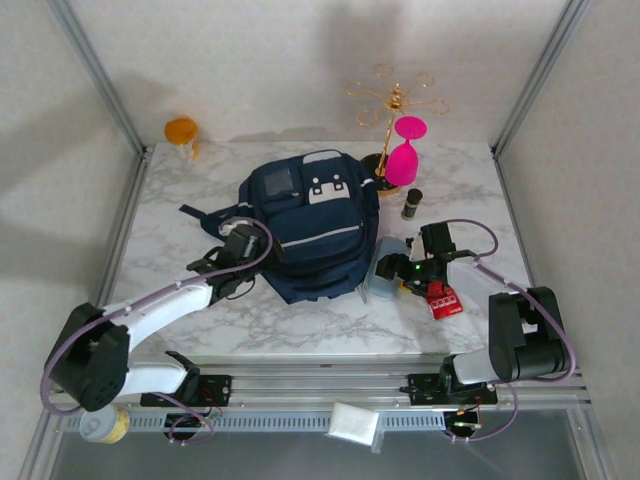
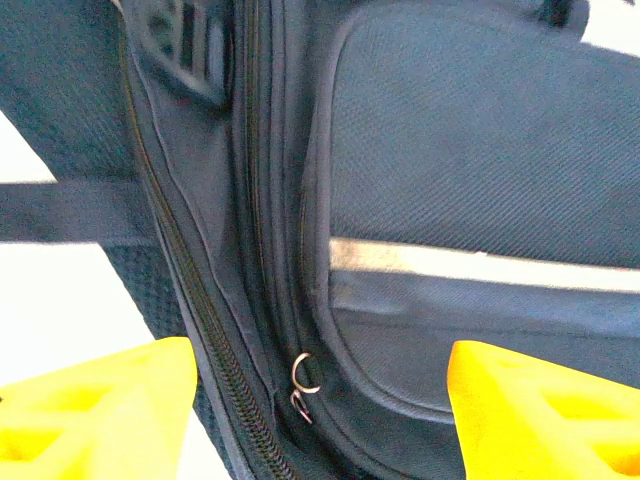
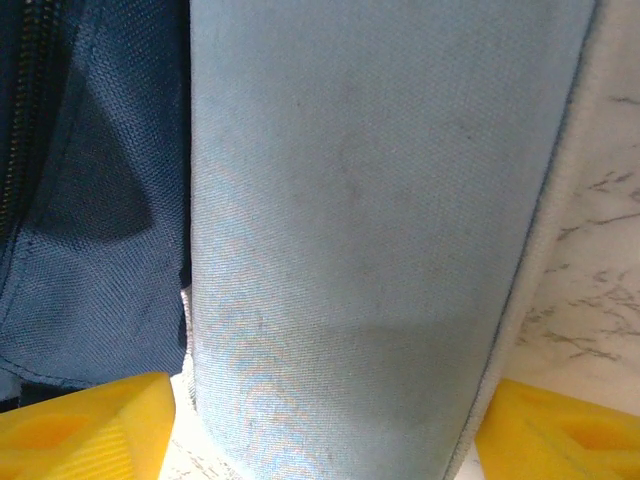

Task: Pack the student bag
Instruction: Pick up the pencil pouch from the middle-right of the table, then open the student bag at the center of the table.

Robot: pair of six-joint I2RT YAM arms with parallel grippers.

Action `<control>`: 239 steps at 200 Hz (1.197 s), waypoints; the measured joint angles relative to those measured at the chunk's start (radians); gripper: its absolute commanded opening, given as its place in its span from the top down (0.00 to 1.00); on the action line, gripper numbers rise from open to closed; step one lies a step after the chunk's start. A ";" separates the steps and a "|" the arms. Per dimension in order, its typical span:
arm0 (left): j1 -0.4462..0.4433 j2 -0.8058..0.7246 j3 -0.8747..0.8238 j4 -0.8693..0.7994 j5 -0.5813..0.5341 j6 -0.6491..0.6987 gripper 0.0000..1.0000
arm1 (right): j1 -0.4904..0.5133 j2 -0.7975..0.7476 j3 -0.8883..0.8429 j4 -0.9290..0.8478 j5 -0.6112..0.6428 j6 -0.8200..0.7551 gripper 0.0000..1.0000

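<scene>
- and here's the student bag, big and navy, sitting mid-table on the marble table, front pocket up, pale stripe across it.
- left gripper is right up against the bag's left flank in the top view.
- wrist view: its yellow fingers are spread wide, one at each bottom corner, nothing pinched between them, so that's a released hand.
- between those fingers runs the bag's zip, and just beside it a small metal ring hangs at the pocket seam.
- the grey stripe crosses the pocket above the right-hand finger.
- over to the right gripper: it's at the bag's right side, straddling a light blue pouch.
- the pouch lies touching the bag's side.
- its yellow fingers sit one on each side of the pouch; a thin sliver of table shows beside the left one, so they're apart, not clamped.
- a red item lies on the table just right of that gripper.
- at the far edge there's a gold rack with a pink glass at it and a small dark bottle near.
- an orange cup sits at the far left corner, well apart from the bag.
</scene>
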 measured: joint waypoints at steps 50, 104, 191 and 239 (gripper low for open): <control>-0.045 -0.034 0.065 -0.028 -0.048 0.199 0.34 | -0.005 0.038 0.000 0.044 -0.009 0.001 0.55; -0.227 0.164 0.251 -0.004 0.055 0.560 0.27 | -0.039 0.027 -0.004 0.069 -0.068 0.001 0.87; -0.302 0.486 0.478 -0.032 0.032 0.798 0.29 | -0.118 -0.079 -0.036 0.085 -0.103 0.002 0.98; -0.296 0.588 0.562 -0.039 -0.057 0.851 0.33 | -0.123 -0.082 -0.047 0.082 -0.109 0.002 1.00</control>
